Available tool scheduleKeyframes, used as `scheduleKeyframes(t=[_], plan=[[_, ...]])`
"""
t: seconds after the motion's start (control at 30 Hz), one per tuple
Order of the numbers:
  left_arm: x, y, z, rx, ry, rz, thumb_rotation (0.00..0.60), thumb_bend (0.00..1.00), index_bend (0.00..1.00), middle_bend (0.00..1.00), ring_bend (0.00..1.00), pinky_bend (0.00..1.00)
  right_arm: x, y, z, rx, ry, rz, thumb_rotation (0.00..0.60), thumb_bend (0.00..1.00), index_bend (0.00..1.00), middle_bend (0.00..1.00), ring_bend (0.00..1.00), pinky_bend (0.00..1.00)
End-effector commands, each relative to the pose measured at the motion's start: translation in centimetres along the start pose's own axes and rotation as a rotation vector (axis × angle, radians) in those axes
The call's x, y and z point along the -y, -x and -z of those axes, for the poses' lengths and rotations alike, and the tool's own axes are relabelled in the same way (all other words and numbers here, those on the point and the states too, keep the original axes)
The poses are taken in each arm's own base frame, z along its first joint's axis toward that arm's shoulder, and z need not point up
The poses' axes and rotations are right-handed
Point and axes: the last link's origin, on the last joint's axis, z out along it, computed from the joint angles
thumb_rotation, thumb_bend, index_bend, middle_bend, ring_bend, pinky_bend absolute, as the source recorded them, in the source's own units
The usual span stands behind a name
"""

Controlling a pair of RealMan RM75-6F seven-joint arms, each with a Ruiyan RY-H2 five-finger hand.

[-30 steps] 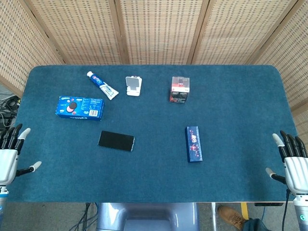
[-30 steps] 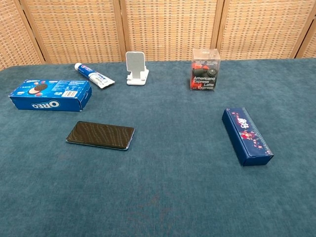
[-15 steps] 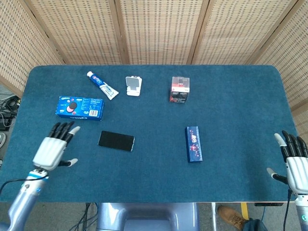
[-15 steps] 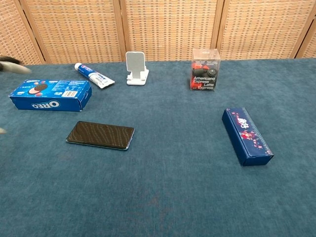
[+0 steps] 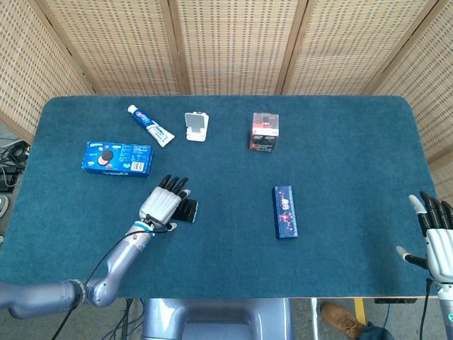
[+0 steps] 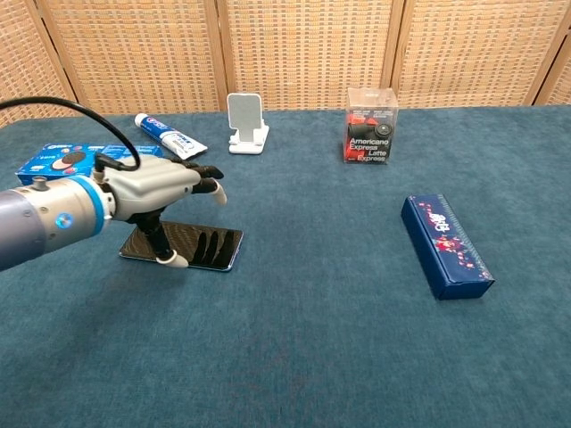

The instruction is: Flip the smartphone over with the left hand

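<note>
The smartphone [image 6: 210, 248] lies flat and dark on the blue table, left of centre; in the head view only its right end [image 5: 190, 210] shows past my left hand. My left hand [image 5: 162, 202] [image 6: 161, 187] hovers over the phone with fingers spread and the thumb pointing down toward its near edge, holding nothing. Whether the thumb touches the phone is unclear. My right hand [image 5: 437, 241] stays at the table's right front corner, fingers apart and empty; the chest view does not show it.
An Oreo box [image 5: 117, 158] [image 6: 53, 160] lies just left of the phone. Toothpaste tube [image 5: 150, 125], white phone stand [image 5: 196, 127] and a clear coffee box [image 5: 264, 132] sit at the back. A dark blue long box [image 5: 285, 211] [image 6: 445, 245] lies right of centre.
My left arm has swung in from the table's left front edge to a spot over the smartphone. The right hand stayed at the same height. The phone has not moved.
</note>
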Motion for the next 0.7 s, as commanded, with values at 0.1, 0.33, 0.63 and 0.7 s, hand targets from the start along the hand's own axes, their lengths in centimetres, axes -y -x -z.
scheduleKeyframes(t=[0.1,0.33,0.63,0.7], plan=[[-1.0,0.0,-1.3,0.027,-0.011,-0.009,0.6,0.16,0.21,0.0,0.0,0.0,0.0,0.0,0.0,0.003,-0.001,0.001,0.6,0.0,0.0,0.0,0.0,0.0],[-1.6,0.0,-1.9,0.052,-0.009,-0.017,0.6,0.17,0.22,0.0,0.0,0.0,0.0,0.0,0.0,0.004,0.001,-0.001,0.6,0.0,0.0,0.0,0.0,0.0],[-2.2,0.7,-2.9,0.073,-0.023,-0.022,0.6,0.17,0.26,0.0,0.0,0.0,-0.2,0.1,-0.1,0.006,0.008,-0.004,0.6,0.0,0.0,0.0,0.0,0.0],[-2.4,0.9,-3.0,0.077,-0.024,-0.021,0.6,0.17,0.27,0.0,0.0,0.0,-0.3,0.0,-0.1,0.007,0.012,-0.007,0.6,0.0,0.0,0.0,0.0,0.0]])
